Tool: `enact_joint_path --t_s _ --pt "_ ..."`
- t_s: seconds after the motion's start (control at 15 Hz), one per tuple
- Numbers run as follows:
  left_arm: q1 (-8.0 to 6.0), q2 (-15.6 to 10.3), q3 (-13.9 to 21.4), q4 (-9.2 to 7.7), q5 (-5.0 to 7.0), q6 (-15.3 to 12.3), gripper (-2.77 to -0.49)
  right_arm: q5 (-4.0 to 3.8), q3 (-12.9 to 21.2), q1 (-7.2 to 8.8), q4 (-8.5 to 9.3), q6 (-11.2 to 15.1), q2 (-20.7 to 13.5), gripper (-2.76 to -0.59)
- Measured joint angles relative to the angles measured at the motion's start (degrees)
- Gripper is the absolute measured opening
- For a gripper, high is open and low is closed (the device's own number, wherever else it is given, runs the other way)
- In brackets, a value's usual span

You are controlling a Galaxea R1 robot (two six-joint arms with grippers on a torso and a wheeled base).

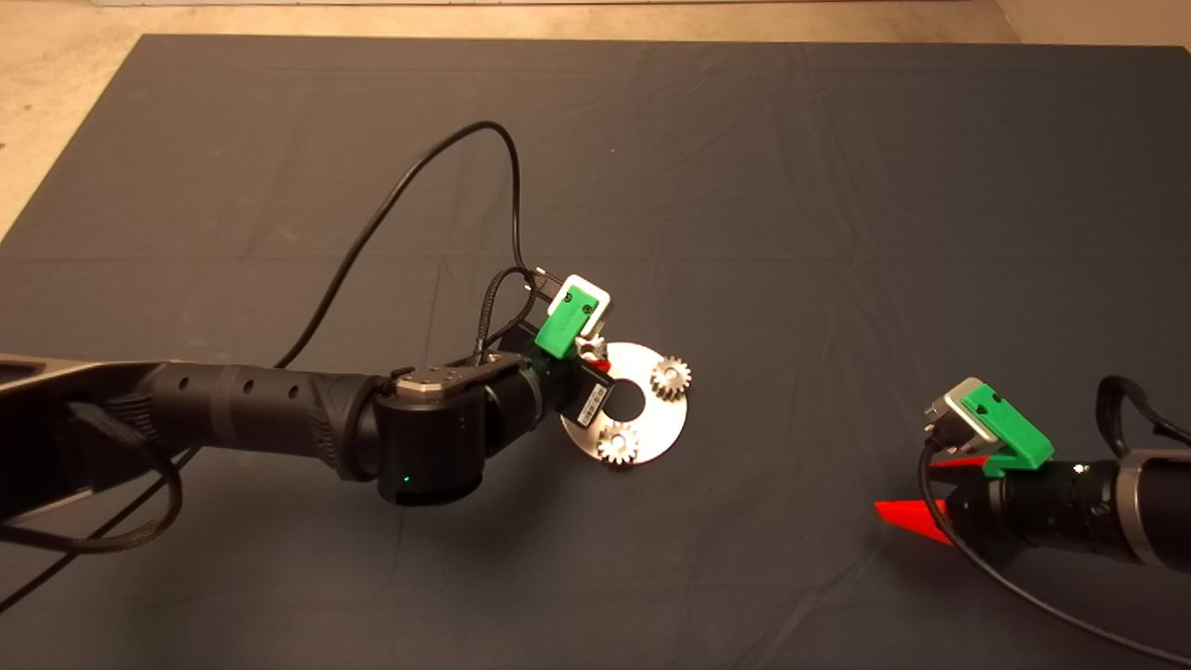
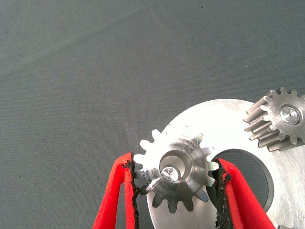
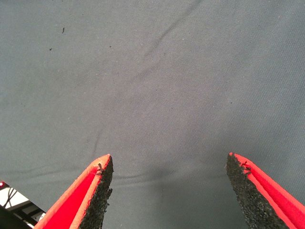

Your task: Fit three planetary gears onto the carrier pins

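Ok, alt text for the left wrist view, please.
The left gripper has its fingers closed on a planetary gear over a carrier pin on the silver disc. Another gear already sits on its pin.

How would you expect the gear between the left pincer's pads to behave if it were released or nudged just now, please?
The planetary gear looks like solid metal, so probably stiff and heavy for its size. A carrier pin shows inside its bore, so it should stay on the disc rather than roll. The left pincer grips across its teeth; the smooth metal might slip against worn pads.
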Motion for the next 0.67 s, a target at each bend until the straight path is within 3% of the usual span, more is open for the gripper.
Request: enact_joint_path --t_s 0.67 --pt "0.0 -1.12 0.06 0.11 -0.48 0.17 -2.57 0.0 0.0 0.0 0.0 0.01 0.0 -1.6"
